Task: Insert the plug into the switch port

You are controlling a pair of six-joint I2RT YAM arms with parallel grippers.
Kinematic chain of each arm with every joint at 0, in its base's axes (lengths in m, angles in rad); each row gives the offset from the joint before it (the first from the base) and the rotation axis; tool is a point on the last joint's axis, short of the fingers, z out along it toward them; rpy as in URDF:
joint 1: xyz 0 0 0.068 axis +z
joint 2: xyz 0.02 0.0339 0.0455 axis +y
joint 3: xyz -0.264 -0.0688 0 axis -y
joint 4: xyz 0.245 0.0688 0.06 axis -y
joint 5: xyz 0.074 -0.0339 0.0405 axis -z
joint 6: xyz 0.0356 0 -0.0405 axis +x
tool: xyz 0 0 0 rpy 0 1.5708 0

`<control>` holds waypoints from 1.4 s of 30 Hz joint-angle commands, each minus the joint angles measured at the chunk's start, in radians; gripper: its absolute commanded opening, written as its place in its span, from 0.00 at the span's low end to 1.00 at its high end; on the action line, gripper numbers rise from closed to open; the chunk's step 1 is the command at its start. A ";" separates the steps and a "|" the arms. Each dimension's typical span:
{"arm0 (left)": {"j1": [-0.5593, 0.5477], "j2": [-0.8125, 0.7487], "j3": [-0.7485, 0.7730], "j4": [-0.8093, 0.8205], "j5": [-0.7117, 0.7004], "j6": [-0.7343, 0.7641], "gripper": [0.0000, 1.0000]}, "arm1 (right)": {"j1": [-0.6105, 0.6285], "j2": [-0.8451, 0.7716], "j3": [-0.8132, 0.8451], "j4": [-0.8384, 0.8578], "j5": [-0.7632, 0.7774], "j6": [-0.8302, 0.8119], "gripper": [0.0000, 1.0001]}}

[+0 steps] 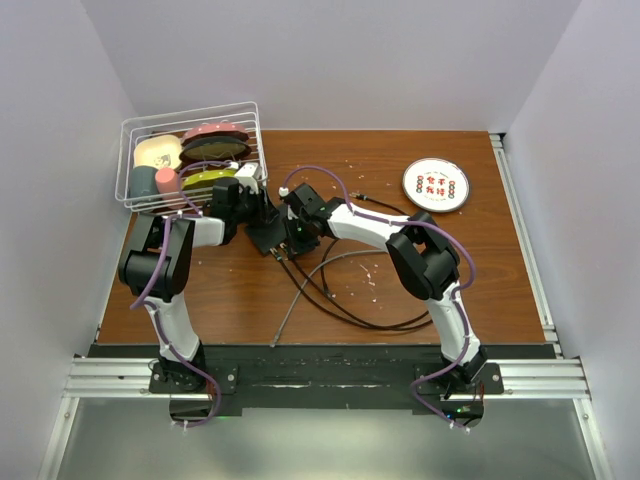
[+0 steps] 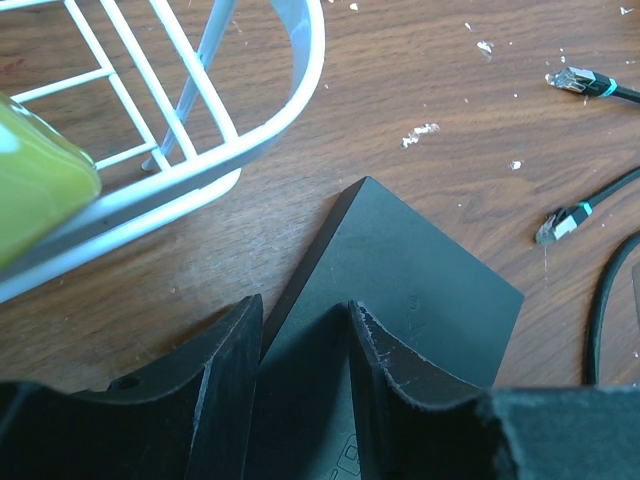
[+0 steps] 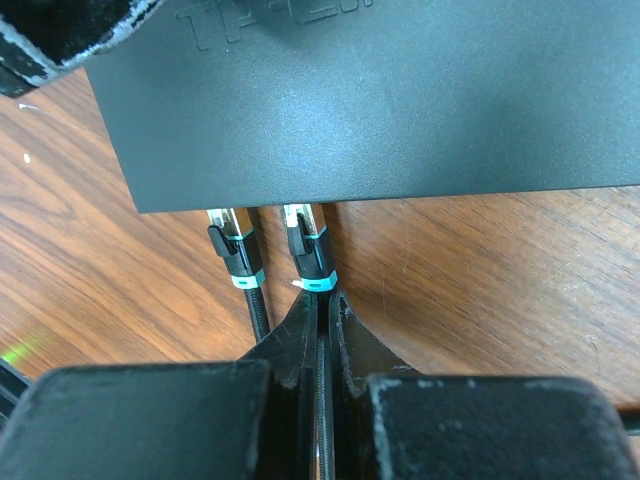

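The flat black switch box [image 1: 266,235] lies left of the table's middle. My left gripper [image 2: 300,320] is shut on one corner of the switch box [image 2: 420,280], a finger on each side of it. In the right wrist view two black plugs with teal bands sit at the near long edge of the box [image 3: 400,100]. The right plug [image 3: 308,245] has its metal tip against or in that edge, and my right gripper [image 3: 325,305] is shut on its cable just behind it. The left plug [image 3: 232,250] is free of any gripper. The ports are hidden under the edge.
A white wire basket [image 1: 190,115] with dishes stands at the back left, its rim [image 2: 200,175] close to the left gripper. A round white disc [image 1: 436,185] lies at the back right. Black cables [image 1: 340,300] loop across the middle. Two loose plugs [image 2: 575,82] [image 2: 560,222] lie beyond the box.
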 commanded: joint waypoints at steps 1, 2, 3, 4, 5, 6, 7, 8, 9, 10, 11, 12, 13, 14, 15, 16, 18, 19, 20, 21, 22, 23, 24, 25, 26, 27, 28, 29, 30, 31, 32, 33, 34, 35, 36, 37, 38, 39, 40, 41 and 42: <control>-0.053 0.062 -0.072 -0.268 0.158 -0.052 0.25 | -0.036 0.024 0.058 0.334 0.164 0.070 0.00; -0.053 0.062 -0.074 -0.268 0.158 -0.052 0.25 | -0.036 0.024 0.049 0.346 0.178 0.073 0.00; -0.054 0.062 -0.074 -0.268 0.159 -0.052 0.23 | -0.034 0.024 0.047 0.353 0.188 0.076 0.00; -0.057 0.062 -0.075 -0.268 0.162 -0.052 0.22 | -0.036 0.024 0.042 0.363 0.188 0.082 0.00; -0.057 0.063 -0.075 -0.268 0.164 -0.050 0.22 | -0.036 0.027 0.048 0.371 0.185 0.084 0.00; -0.059 0.066 -0.074 -0.271 0.167 -0.050 0.20 | -0.034 0.036 0.055 0.370 0.182 0.082 0.00; -0.060 0.066 -0.074 -0.271 0.169 -0.049 0.19 | -0.036 0.041 0.065 0.368 0.182 0.084 0.00; -0.060 0.068 -0.075 -0.272 0.170 -0.050 0.18 | -0.036 0.042 0.067 0.365 0.184 0.082 0.00; -0.062 0.069 -0.074 -0.274 0.170 -0.049 0.16 | -0.034 0.047 0.068 0.366 0.187 0.085 0.00; -0.063 0.071 -0.074 -0.274 0.173 -0.047 0.15 | -0.034 0.047 0.070 0.365 0.191 0.087 0.00; -0.063 0.071 -0.074 -0.275 0.173 -0.049 0.14 | -0.034 0.047 0.068 0.374 0.193 0.090 0.00; -0.065 0.071 -0.074 -0.275 0.173 -0.047 0.13 | -0.034 0.048 0.068 0.376 0.194 0.090 0.00; -0.065 0.071 -0.072 -0.275 0.176 -0.047 0.13 | -0.034 0.048 0.070 0.376 0.199 0.095 0.00; -0.065 0.071 -0.074 -0.277 0.176 -0.046 0.12 | -0.036 0.048 0.068 0.382 0.201 0.096 0.00; -0.066 0.072 -0.074 -0.278 0.176 -0.046 0.12 | -0.034 0.047 0.068 0.382 0.205 0.096 0.00; -0.066 0.072 -0.074 -0.278 0.178 -0.047 0.12 | -0.036 0.047 0.064 0.386 0.208 0.102 0.00; -0.066 0.074 -0.072 -0.280 0.178 -0.046 0.10 | -0.034 0.047 0.061 0.391 0.219 0.102 0.00; -0.069 0.072 -0.072 -0.280 0.179 -0.044 0.10 | -0.036 0.048 0.059 0.399 0.219 0.104 0.00; -0.068 0.077 -0.072 -0.280 0.179 -0.046 0.09 | -0.036 0.050 0.064 0.397 0.221 0.104 0.00; -0.071 0.077 -0.072 -0.282 0.181 -0.044 0.09 | -0.037 0.051 0.065 0.399 0.222 0.102 0.00; -0.071 0.078 -0.071 -0.283 0.181 -0.043 0.09 | -0.036 0.054 0.070 0.400 0.219 0.099 0.00; -0.072 0.078 -0.071 -0.283 0.184 -0.043 0.08 | -0.037 0.056 0.074 0.405 0.208 0.096 0.00; -0.073 0.080 -0.069 -0.285 0.184 -0.043 0.08 | -0.037 0.059 0.079 0.406 0.199 0.092 0.00; -0.074 0.082 -0.069 -0.285 0.185 -0.041 0.08 | -0.037 0.061 0.084 0.414 0.184 0.066 0.00; -0.074 0.083 -0.069 -0.286 0.189 -0.041 0.07 | -0.037 0.070 0.094 0.415 0.182 0.056 0.00; -0.076 0.085 -0.068 -0.286 0.190 -0.041 0.06 | -0.037 0.076 0.108 0.400 0.175 0.050 0.00; -0.076 0.085 -0.068 -0.285 0.193 -0.043 0.06 | -0.036 0.082 0.133 0.397 0.168 0.024 0.00; -0.077 0.086 -0.068 -0.288 0.195 -0.041 0.06 | -0.036 0.099 0.148 0.377 0.168 0.013 0.00; -0.079 0.088 -0.066 -0.286 0.196 -0.041 0.06 | -0.037 0.105 0.162 0.374 0.165 0.004 0.00; -0.079 0.089 -0.066 -0.288 0.201 -0.043 0.05 | -0.036 0.111 0.176 0.377 0.146 -0.028 0.00; -0.079 0.091 -0.068 -0.286 0.205 -0.041 0.05 | -0.034 0.114 0.182 0.373 0.153 -0.039 0.00; -0.079 0.092 -0.066 -0.286 0.210 -0.043 0.05 | -0.034 0.126 0.188 0.366 0.156 -0.046 0.00; -0.079 0.094 -0.066 -0.286 0.215 -0.043 0.05 | -0.036 0.133 0.199 0.360 0.164 -0.059 0.00; -0.079 0.095 -0.065 -0.285 0.218 -0.043 0.04 | -0.034 0.137 0.200 0.348 0.164 -0.065 0.00; -0.079 0.095 -0.066 -0.283 0.221 -0.044 0.04 | -0.036 0.145 0.199 0.346 0.181 -0.071 0.00; -0.079 0.097 -0.065 -0.285 0.225 -0.044 0.04 | -0.034 0.148 0.196 0.345 0.191 -0.083 0.00; -0.079 0.097 -0.065 -0.285 0.227 -0.046 0.04 | -0.034 0.150 0.191 0.348 0.204 -0.089 0.00; -0.079 0.100 -0.065 -0.285 0.230 -0.046 0.03 | -0.034 0.153 0.185 0.351 0.210 -0.094 0.00; -0.079 0.101 -0.062 -0.286 0.230 -0.046 0.03 | -0.036 0.153 0.173 0.354 0.216 -0.100 0.00; -0.079 0.101 -0.065 -0.286 0.231 -0.046 0.03 | -0.036 0.151 0.165 0.363 0.231 -0.105 0.00; -0.079 0.103 -0.063 -0.286 0.231 -0.046 0.03 | -0.034 0.151 0.157 0.366 0.237 -0.108 0.00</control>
